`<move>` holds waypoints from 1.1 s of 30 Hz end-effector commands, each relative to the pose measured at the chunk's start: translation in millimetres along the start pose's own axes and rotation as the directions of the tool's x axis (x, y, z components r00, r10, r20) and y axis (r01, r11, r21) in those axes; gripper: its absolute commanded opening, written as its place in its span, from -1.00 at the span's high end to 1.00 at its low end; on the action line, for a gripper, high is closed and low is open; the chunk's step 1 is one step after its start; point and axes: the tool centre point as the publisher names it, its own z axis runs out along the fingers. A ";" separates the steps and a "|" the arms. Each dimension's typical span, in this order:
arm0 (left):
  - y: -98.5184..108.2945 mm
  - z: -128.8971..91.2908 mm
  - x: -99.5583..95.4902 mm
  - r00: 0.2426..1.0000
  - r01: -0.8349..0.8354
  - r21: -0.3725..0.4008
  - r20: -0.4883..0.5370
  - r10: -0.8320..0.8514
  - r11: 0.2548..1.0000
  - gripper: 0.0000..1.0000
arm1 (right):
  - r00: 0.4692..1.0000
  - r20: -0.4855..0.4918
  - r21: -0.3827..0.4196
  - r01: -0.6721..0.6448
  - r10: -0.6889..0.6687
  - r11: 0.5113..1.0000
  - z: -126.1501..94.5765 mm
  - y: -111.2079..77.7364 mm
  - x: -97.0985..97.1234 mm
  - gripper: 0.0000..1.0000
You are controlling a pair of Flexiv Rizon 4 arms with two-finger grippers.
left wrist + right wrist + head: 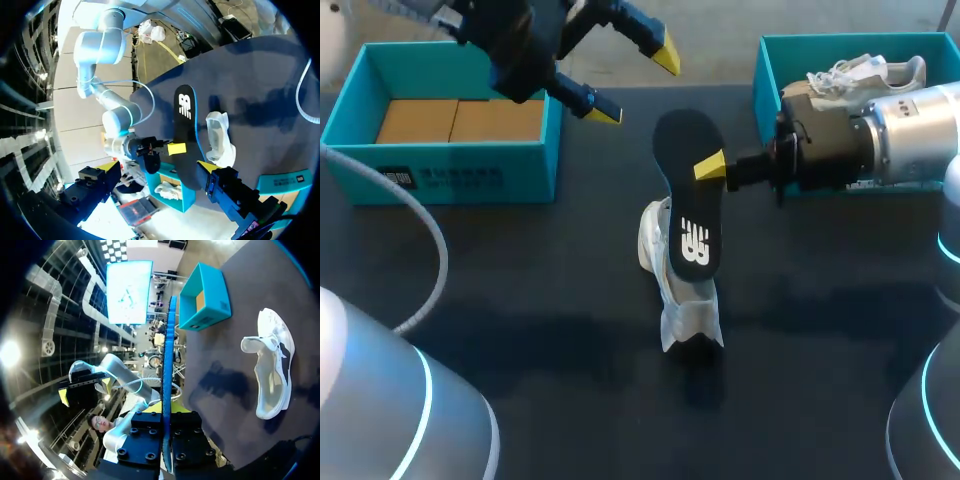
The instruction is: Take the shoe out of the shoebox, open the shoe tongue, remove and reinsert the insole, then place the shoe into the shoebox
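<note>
A black insole (pixel 688 190) with a white logo hangs above the table, my right gripper (pixel 710 167) shut on its edge. Under it a white shoe (pixel 665 270) stands upright on the dark table. My left gripper (pixel 635 84) hovers open and empty behind the insole, close to the left box. In the left wrist view the insole (pixel 186 125) and the shoe (pixel 220 140) lie ahead of that open gripper (pixel 156 167). In the right wrist view the insole (pixel 167 365) stands edge-on between the shut gripper (pixel 166 412); the shoe (pixel 272 365) lies off to one side.
A teal shoebox (pixel 450 175) with brown cardboard inside stands at the back left. A second teal box (pixel 765 70) at the back right holds another white shoe (pixel 865 72). A grey cable (pixel 430 260) curves across the left of the table.
</note>
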 end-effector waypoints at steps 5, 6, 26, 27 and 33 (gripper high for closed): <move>-2.8 2.1 11.0 0.974 0.036 0.015 0.221 -0.038 0.999 -1.00 | 1.000 -0.018 -0.016 -0.011 0.011 1.000 -5.9 -1.9 0.6 1.00; -1.9 2.2 13.7 0.972 0.028 0.001 0.232 -0.028 1.000 -1.00 | 0.999 -0.035 -0.029 -0.011 0.010 1.000 -7.8 -2.4 0.3 1.00; -4.5 21.2 42.1 0.909 0.050 0.009 0.414 -0.049 0.999 -1.00 | 0.994 -0.097 -0.068 -0.050 0.043 0.996 -18.1 -2.2 17.4 1.00; -4.1 22.2 42.9 0.907 0.051 0.007 0.418 -0.049 0.999 -1.00 | 0.994 -0.097 -0.070 -0.050 0.043 0.996 -18.9 -2.3 18.3 1.00; 2.6 29.2 49.7 0.887 0.091 -0.039 0.457 -0.063 0.995 -1.00 | 0.994 -0.100 -0.091 -0.043 0.034 0.995 -24.3 -4.0 26.5 1.00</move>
